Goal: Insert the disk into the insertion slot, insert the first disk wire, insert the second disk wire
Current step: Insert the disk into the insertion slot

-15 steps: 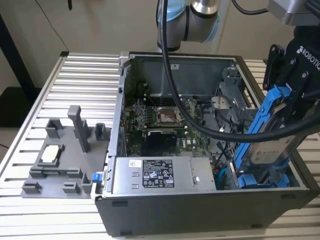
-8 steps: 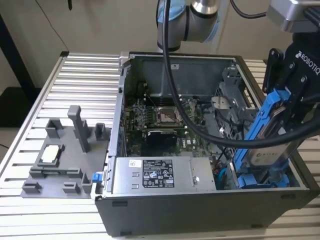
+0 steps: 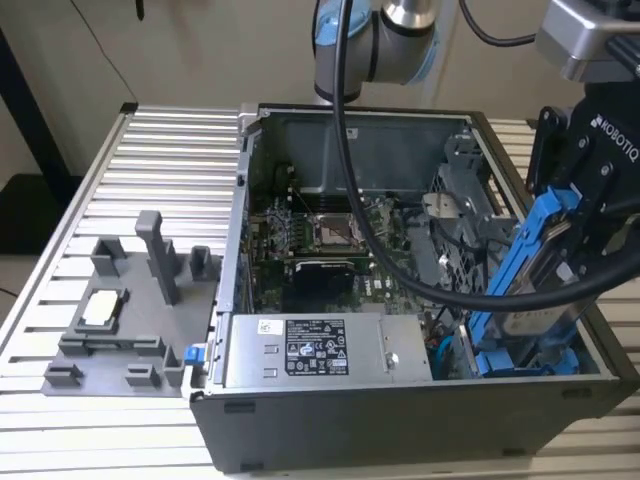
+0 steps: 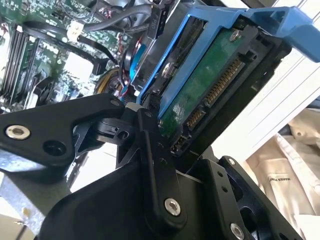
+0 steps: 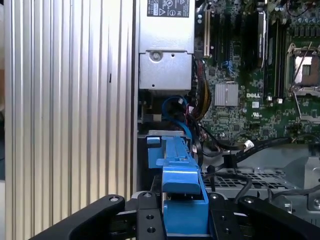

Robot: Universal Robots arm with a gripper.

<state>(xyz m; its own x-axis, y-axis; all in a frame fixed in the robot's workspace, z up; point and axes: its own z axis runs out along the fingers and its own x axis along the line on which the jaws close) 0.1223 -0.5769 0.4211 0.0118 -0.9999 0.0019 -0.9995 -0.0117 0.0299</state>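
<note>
Disk [image 3: 527, 298] aslant in gripper [image 5: 182, 204]

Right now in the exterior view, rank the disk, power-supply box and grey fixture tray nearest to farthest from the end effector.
1. The disk, held in the end effector, the exterior view's right.
2. The power-supply box, middle of the view.
3. The grey fixture tray, the exterior view's left.

A thick black cable [image 3: 344, 100] sags across the open case [image 3: 300, 425]. The power-supply box [image 3: 320, 350] and blue wires [image 5: 175, 106] crowd the drive bay [image 5: 235, 176]. The tabletop [image 5: 65, 100] alongside lies open.
</note>
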